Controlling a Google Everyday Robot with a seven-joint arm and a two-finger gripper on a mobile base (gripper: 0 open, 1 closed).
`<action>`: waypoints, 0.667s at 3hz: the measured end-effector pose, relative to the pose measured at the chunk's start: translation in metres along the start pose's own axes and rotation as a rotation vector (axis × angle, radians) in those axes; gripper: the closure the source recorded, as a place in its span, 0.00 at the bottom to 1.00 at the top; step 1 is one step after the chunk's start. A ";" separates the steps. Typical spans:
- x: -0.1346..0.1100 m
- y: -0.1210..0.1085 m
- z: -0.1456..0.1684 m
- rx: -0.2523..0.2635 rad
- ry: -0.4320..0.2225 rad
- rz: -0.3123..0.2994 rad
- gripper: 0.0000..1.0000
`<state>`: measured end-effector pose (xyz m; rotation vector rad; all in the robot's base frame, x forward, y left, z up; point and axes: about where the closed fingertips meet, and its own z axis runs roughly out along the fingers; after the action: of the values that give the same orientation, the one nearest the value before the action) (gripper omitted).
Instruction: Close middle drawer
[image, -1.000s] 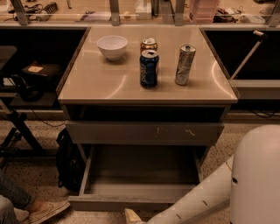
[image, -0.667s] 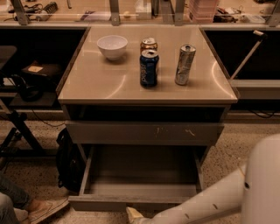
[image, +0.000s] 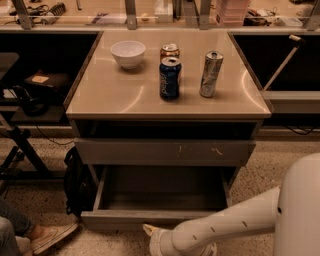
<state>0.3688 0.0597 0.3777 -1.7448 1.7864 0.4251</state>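
Observation:
The middle drawer (image: 160, 219) is pulled out wide open under the cabinet top. Its plain front panel faces me and its smooth grey floor (image: 165, 197) is bare. Above it sits the drawer front with white scuff marks (image: 165, 151), nearly flush. My white arm (image: 225, 230) reaches in from the lower right, low over the floor. The gripper (image: 151, 234) is at its left end, just in front of and below the open drawer's front panel, near its middle.
On the cabinet top (image: 115, 97) stand a white bowl (image: 128, 53), a blue can (image: 170, 78), an orange can (image: 169, 50) and a silver can (image: 211, 74). A black bag (image: 76, 182) leans at the cabinet's left. A person's shoe (image: 50, 236) is at the lower left.
My arm lies flatter, and my white body has shifted towards the right edge. The gripper stays by the drawer front. The drawer has moved in a little.

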 end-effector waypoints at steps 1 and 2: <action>-0.031 -0.051 0.032 0.018 -0.032 -0.026 0.00; -0.031 -0.051 0.032 0.018 -0.032 -0.027 0.00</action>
<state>0.4235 0.0993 0.3815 -1.7381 1.7377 0.4223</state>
